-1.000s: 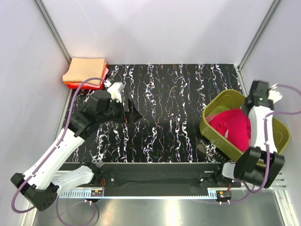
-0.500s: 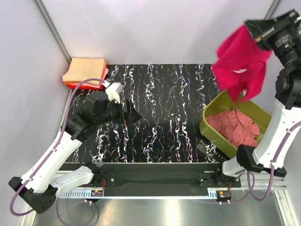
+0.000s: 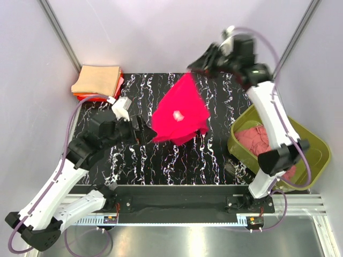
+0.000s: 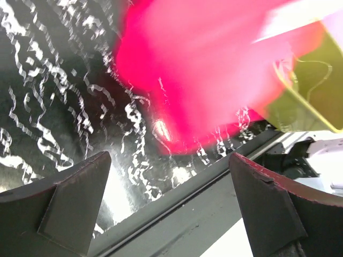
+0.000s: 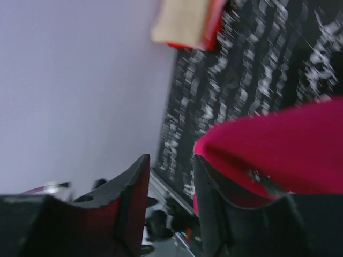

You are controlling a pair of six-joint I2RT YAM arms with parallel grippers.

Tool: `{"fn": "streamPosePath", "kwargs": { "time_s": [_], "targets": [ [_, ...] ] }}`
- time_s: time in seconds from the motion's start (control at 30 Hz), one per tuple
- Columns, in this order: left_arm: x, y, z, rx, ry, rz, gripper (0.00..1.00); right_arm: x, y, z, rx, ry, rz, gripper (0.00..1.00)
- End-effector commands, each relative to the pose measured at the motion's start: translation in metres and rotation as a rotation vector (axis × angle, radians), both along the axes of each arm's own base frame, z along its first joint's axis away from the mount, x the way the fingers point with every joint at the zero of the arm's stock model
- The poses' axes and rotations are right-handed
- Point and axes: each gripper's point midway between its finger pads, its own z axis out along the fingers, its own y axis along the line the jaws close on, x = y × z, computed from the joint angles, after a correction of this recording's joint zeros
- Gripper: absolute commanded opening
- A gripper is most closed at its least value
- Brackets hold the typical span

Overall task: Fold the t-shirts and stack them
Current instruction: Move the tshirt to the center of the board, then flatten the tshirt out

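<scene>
The crimson-pink t-shirt (image 3: 179, 110) hangs in the air over the middle of the desk (image 3: 214, 155), just below and left of the right end effector (image 5: 170, 160). Its narrow top corner is close to that end effector's fingers (image 5: 214, 214). Its long axis slants from that corner down and left, and it widens to a ragged lower edge just beside the left end effector (image 4: 169, 160). A small white patch sits near the shirt's middle, too blurred to read. The right end effector's jaws stand a little apart and the marbled desk shows through the gap. The cloth lies beside one finger rather than between the two, and I cannot tell whether it is caught there. The left end effector is spread fully wide with nothing in it, and it faces the shirt's lower edge. To the right of and below the right end effector, the dusty rose t-shirt (image 3: 257, 139) lies crumpled in the olive-green tub (image 3: 316, 143) at the desk's right edge. Well to that end effector's left, at the back left corner, a tan folded t-shirt (image 3: 96, 80) tops an orange-red one (image 3: 80, 97). Bare desk runs between the left end effector and the tub, and pale walls (image 3: 32, 80) close the left, back and right sides.
</scene>
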Motion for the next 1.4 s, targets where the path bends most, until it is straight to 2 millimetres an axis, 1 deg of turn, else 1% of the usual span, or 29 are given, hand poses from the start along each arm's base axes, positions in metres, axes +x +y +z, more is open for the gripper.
{"fn": "streamPosePath", "kwargs": {
  "time_s": [0.0,0.03,0.07,0.1,0.13,0.2,0.27,0.33,0.37,0.43,0.47,0.53,0.57,0.63,0.67,0.73,0.77,0.8,0.83,0.87,0.9,0.93,1.0,1.03,1.17,1.2,1.27,1.33,1.37],
  "targets": [
    [0.009,0.010,-0.024,0.024,0.049,0.090,0.99,0.015,0.012,-0.083,-0.149,0.091,-0.009,0.48],
    [0.010,0.013,-0.038,0.046,0.076,0.109,0.99,0.017,0.010,-0.100,-0.185,0.122,-0.017,0.55],
    [0.011,0.016,-0.044,0.056,0.093,0.127,0.99,0.021,0.006,-0.120,-0.236,0.156,-0.029,0.55],
    [0.011,0.018,-0.051,0.070,0.107,0.134,0.99,0.023,-0.008,-0.142,-0.324,0.188,-0.074,0.56],
    [0.012,0.019,-0.059,0.086,0.120,0.139,0.99,0.023,-0.015,-0.151,-0.368,0.195,-0.093,0.56],
    [0.016,0.017,-0.071,0.117,0.140,0.132,0.99,0.022,-0.032,-0.166,-0.469,0.195,-0.134,0.56],
    [0.024,0.013,-0.092,0.165,0.195,0.132,0.99,0.018,-0.043,-0.162,-0.513,0.168,-0.159,0.56],
    [0.032,0.004,-0.101,0.182,0.227,0.116,0.97,0.008,-0.052,-0.159,-0.552,0.136,-0.159,0.57],
    [0.037,-0.002,-0.118,0.213,0.280,0.110,0.92,0.008,-0.061,-0.168,-0.589,0.139,-0.187,0.57],
    [0.045,-0.015,-0.123,0.200,0.301,0.098,0.89,0.008,-0.073,-0.174,-0.644,0.120,-0.216,0.56],
    [0.048,-0.023,-0.136,0.210,0.334,0.083,0.88,0.013,-0.086,-0.186,-0.697,0.137,-0.267,0.55],
    [0.053,-0.052,-0.131,0.159,0.319,0.006,0.86,0.018,-0.091,-0.201,-0.732,0.166,-0.282,0.53],
    [0.055,-0.062,-0.139,0.173,0.331,-0.016,0.84,0.020,-0.091,-0.206,-0.734,0.181,-0.283,0.52],
    [0.062,-0.082,-0.133,0.211,0.268,-0.052,0.83,0.026,-0.088,-0.212,-0.734,0.196,-0.274,0.52],
    [0.066,-0.088,-0.146,0.255,0.280,-0.056,0.83,0.027,-0.086,-0.210,-0.733,0.186,-0.262,0.52],
    [0.073,-0.105,-0.143,0.284,0.237,-0.082,0.82,0.029,-0.087,-0.211,-0.742,0.182,-0.265,0.52],
    [0.077,-0.110,-0.158,0.318,0.260,-0.089,0.81,0.030,-0.089,-0.212,-0.751,0.182,-0.273,0.52],
    [0.083,-0.119,-0.152,0.314,0.243,-0.095,0.80,0.030,-0.091,-0.213,-0.759,0.183,-0.277,0.52],
    [0.084,-0.126,-0.166,0.341,0.261,-0.109,0.79,0.031,-0.096,-0.212,-0.758,0.186,-0.290,0.51],
    [0.086,-0.130,-0.169,0.353,0.259,-0.108,0.79,0.030,-0.099,-0.214,-0.760,0.194,-0.296,0.52],
    [0.095,-0.130,-0.170,0.375,0.242,-0.080,0.78,0.030,-0.102,-0.214,-0.755,0.196,-0.305,0.51],
    [0.096,-0.131,-0.187,0.410,0.263,-0.075,0.78,0.029,-0.108,-0.210,-0.746,0.196,-0.318,0.51],
    [0.103,-0.127,-0.201,0.455,0.269,-0.047,0.79,0.028,-0.112,-0.212,-0.733,0.203,-0.323,0.51],
    [0.103,-0.124,-0.218,0.490,0.295,-0.040,0.79,0.027,-0.117,-0.206,-0.724,0.194,-0.336,0.51],
    [0.107,-0.123,-0.243,0.548,0.318,-0.040,0.74,0.025,-0.119,-0.202,-0.702,0.174,-0.337,0.52],
    [0.109,-0.121,-0.246,0.561,0.316,-0.032,0.71,0.025,-0.118,-0.201,-0.698,0.174,-0.335,0.52],
    [0.109,-0.118,-0.249,0.578,0.317,-0.032,0.54,0.023,-0.115,-0.199,-0.684,0.170,-0.319,0.52],
    [0.105,-0.119,-0.247,0.578,0.314,-0.065,0.27,0.022,-0.114,-0.199,-0.686,0.166,-0.307,0.52],
    [0.102,-0.117,-0.247,0.585,0.319,-0.074,0.00,0.019,-0.109,-0.201,-0.672,0.170,-0.275,0.52]
  ]
}}
